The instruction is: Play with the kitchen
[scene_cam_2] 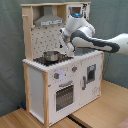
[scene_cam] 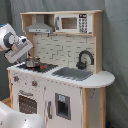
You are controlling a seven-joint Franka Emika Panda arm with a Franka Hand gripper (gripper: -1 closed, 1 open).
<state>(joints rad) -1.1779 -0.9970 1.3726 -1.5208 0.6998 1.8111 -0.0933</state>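
Kitchen (scene_cam: 60,80): stands on the wooden floor (scene_cam_2: 100,112) against a grey curtain; treat it as stiff, too bulky to lift.
Hold: take knobs (scene_cam_2: 57,76) or the oven handle — small, light parts.
Claw (scene_cam_2: 66,47): beside the pot (scene_cam_2: 50,55); it is open.

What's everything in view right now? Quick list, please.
play kitchen: one, white panels with light wood, centre.
pot: one, silver, on the stovetop.
faucet: one, black, behind the sink.
sink: one, grey, in the counter.
hood: one, grey, above the stove.
microwave: one, white, top shelf.
oven door: one, white, below the knobs.
knobs: two, grey with red marks, front panel.
robot arm: one, white, over the stovetop.
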